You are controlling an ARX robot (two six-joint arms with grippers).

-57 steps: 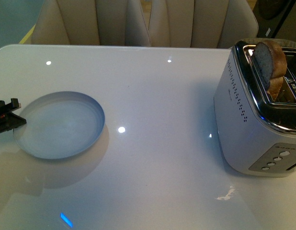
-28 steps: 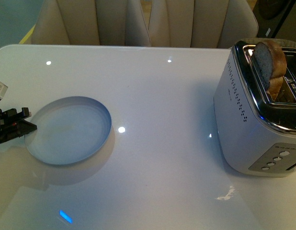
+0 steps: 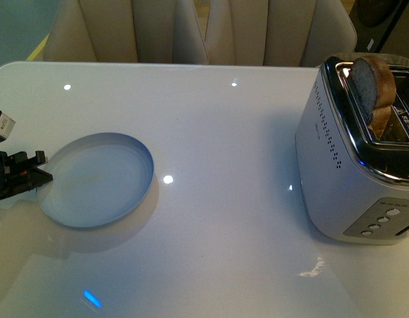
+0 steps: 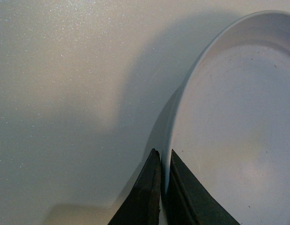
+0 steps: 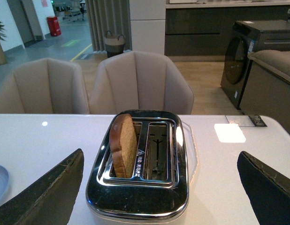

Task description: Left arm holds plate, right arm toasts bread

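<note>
Table: white and glossy. It carries the toaster at the robot's right and the plate at its left, the two well apart.

Toaster: brushed metal with two slots. The slots run lengthwise away from the right wrist camera.

Plate: pale, round and empty, near the left edge of the table. The broad shadow under it suggests it is lifted slightly, though that cannot be confirmed.

Bread: one slice standing on edge in the slot nearer the plate. Much of the slice stands clear above the toaster top.

Left gripper: clamped on the plate's near-left rim. In the left wrist view the rim passes between the two closed fingers.

Right gripper: fingers spread wide and holding nothing. It is out of the front view and faces the toaster top.

Governing relation: the bread lies straight ahead of the right gripper and a little to one side of its midline. The slice's long axis follows the slot, and its broad faces are turned towards the two open fingers. The right arm is by far the nearer, since the left is occupied across the table.

Step (judged): the plate is secured. The next move likely falls to the left gripper, which must open and close again at the plate.
</note>
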